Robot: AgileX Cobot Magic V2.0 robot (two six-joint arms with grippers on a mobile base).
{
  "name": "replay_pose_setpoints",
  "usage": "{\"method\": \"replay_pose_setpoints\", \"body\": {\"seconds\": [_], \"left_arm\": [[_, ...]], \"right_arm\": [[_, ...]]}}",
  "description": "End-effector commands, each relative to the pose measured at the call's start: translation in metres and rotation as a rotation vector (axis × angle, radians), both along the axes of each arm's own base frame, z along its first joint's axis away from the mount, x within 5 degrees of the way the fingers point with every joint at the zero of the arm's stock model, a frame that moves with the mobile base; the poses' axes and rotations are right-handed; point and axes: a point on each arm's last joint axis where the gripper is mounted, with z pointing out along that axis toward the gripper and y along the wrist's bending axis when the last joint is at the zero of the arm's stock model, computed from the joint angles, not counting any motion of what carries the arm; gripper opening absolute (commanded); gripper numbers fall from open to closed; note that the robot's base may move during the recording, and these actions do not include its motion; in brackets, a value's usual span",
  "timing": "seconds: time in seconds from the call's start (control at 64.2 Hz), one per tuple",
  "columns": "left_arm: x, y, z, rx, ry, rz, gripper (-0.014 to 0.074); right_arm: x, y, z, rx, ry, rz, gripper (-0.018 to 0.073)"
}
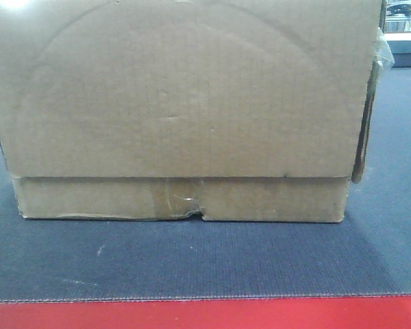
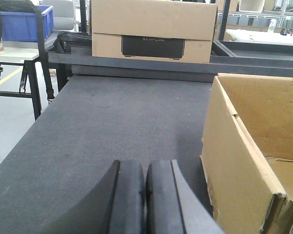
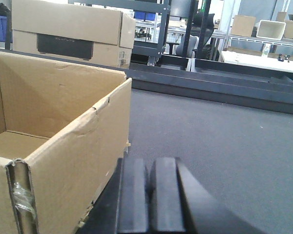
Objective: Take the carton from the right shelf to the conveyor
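Already the carton sits flat on the conveyor, filling the centre of the front view, apparently set down, since the left end effector and right end effector flank it closed and empty.

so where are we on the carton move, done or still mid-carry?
Looks essentially done: the carton sits flat on the conveyor belt, behind its red front edge, open top up. Nothing is in hand: the left gripper and right gripper are both shut and empty, one either side of the box, not touching it. Nothing visibly left beyond backing the arms away.
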Motion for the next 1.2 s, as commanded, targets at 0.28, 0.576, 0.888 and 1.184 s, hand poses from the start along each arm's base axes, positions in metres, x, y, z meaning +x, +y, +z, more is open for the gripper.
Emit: {"method": "replay_pose_setpoints", "body": {"seconds": [0.28, 0.576, 0.888, 1.184], "left_arm": [[-0.001, -0.001, 0.003, 0.009, -0.030, -0.008, 0.0014], [-0.007, -0.002, -0.004, 0.032, -0.028, -0.024, 0.0014], [-0.034, -0.002, -0.058, 0.120, -0.064, -0.019, 0.0014], [-0.040, -0.004, -0.120, 0.073, -0.144, -0.027, 0.0014]], "right_arm": [[0.000, 0.000, 0.002, 0.007, -0.026, 0.000, -0.0068], [0.000, 0.000, 0.002, 0.007, -0.026, 0.000, -0.0068], [0.000, 0.000, 0.002, 0.007, -0.028, 0.001, -0.0068], [0.000, 0.000, 0.002, 0.007, -0.028, 0.001, -0.0068]]}}
